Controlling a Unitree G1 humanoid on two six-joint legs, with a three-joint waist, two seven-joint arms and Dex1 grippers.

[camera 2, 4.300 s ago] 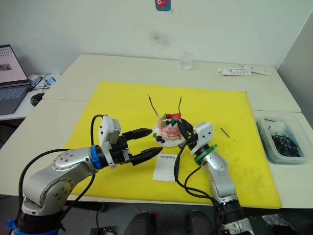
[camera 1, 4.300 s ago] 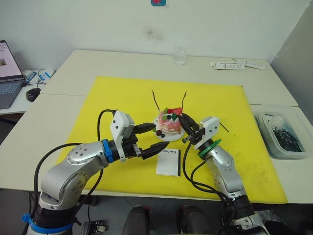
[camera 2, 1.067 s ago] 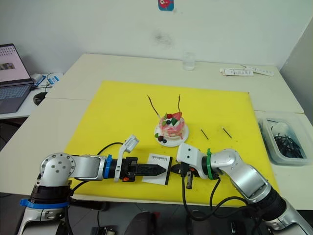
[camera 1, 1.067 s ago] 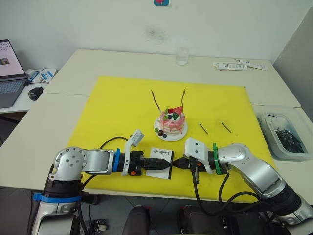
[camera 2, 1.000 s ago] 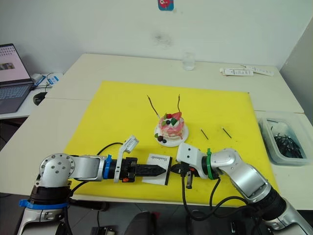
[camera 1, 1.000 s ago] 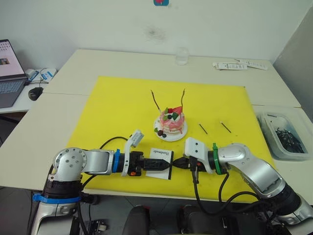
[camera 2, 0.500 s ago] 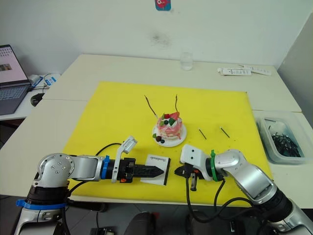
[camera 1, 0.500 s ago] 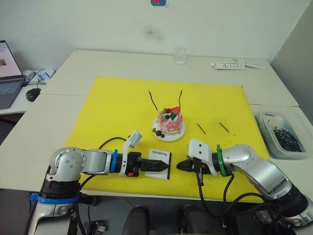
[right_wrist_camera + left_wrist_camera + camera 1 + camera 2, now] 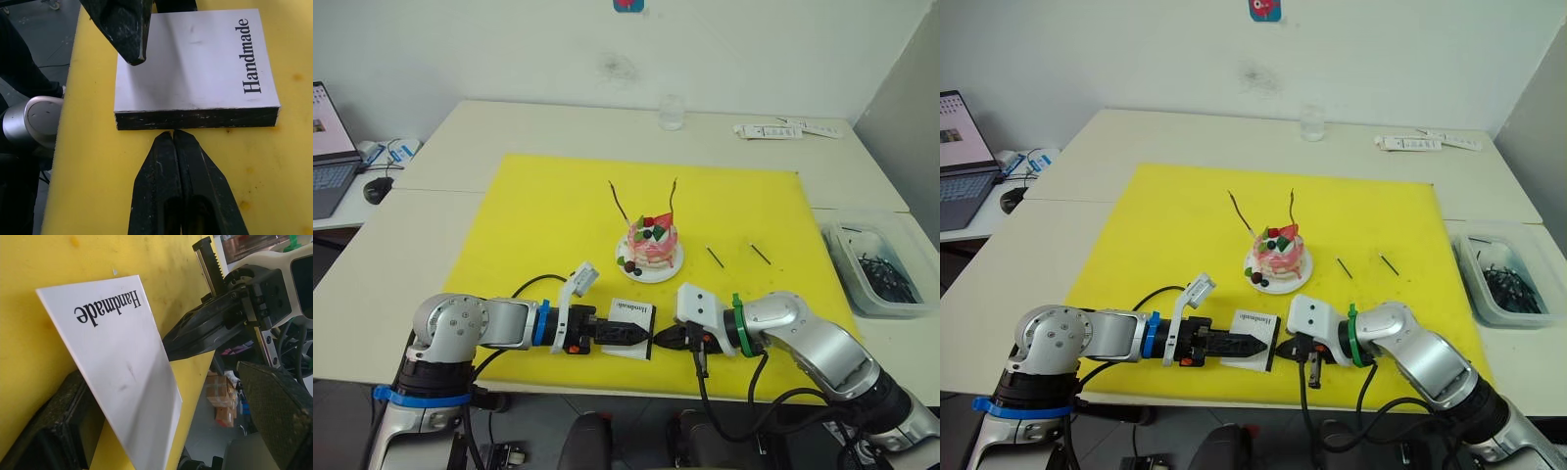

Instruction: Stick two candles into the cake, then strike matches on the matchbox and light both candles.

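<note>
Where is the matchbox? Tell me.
The matchbox lies flat on the yellow mat's near edge, in front of the cake, between both grippers' tips.

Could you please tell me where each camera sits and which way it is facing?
Left eye view: on the head, facing forward and down at the yellow mat; both arms show.
Right eye view: beside it, same scene and arms.
Left wrist view: along the open left fingers, over the flat white rectangular matchbox, towards the right fingers.
Right wrist view: along the shut right fingers, at the matchbox's black striking strip.
Shared: both wrist views show the matchbox and the other arm's fingers.
</note>
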